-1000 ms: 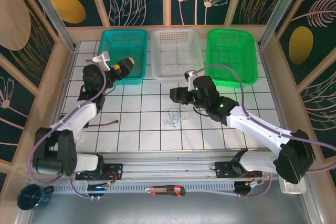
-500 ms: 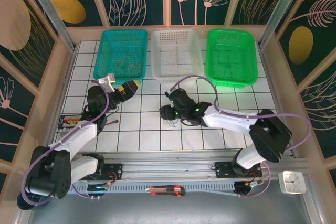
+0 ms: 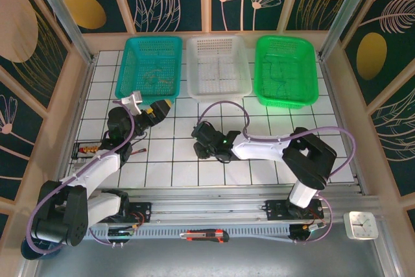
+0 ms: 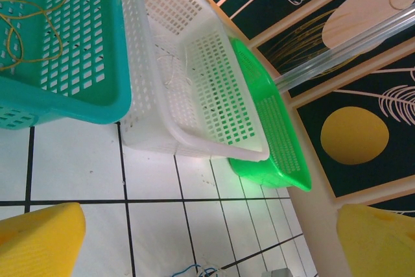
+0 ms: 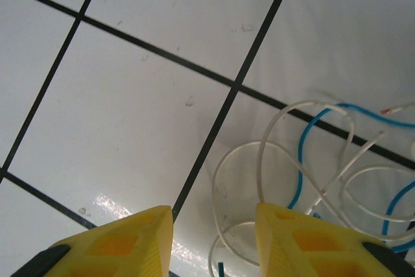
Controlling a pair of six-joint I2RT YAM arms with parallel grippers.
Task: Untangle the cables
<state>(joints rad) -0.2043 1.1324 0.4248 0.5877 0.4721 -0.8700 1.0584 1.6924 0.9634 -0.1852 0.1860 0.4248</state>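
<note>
The cables (image 5: pixel 311 160) lie in a small tangle of whitish and blue loops on the white tiled floor. My right gripper (image 5: pixel 214 238) is low over their left edge, its yellow fingers (image 5: pixel 113 244) apart, and one whitish loop lies between the tips without being pinched. From above, the right gripper (image 3: pixel 202 147) covers most of the tangle. My left gripper (image 3: pixel 159 109) hovers wide open to the left, holding nothing. In the left wrist view a bit of blue cable (image 4: pixel 191 268) shows at the bottom edge. A thin olive cord (image 4: pixel 26 24) rests in the teal basket (image 4: pixel 97 105).
Three baskets stand in a row at the back: teal (image 3: pixel 150 43), white (image 3: pixel 217 89) and green (image 3: pixel 285 98). A short red wire (image 3: pixel 133 152) lies at the left of the table. A utility knife (image 3: pixel 204 235) and a clock (image 3: pixel 362 224) lie below the table's near edge.
The right arm swung left and came down onto the tangle while its jaws narrowed. The left gripper drew back from the teal basket, then stayed still and open.
</note>
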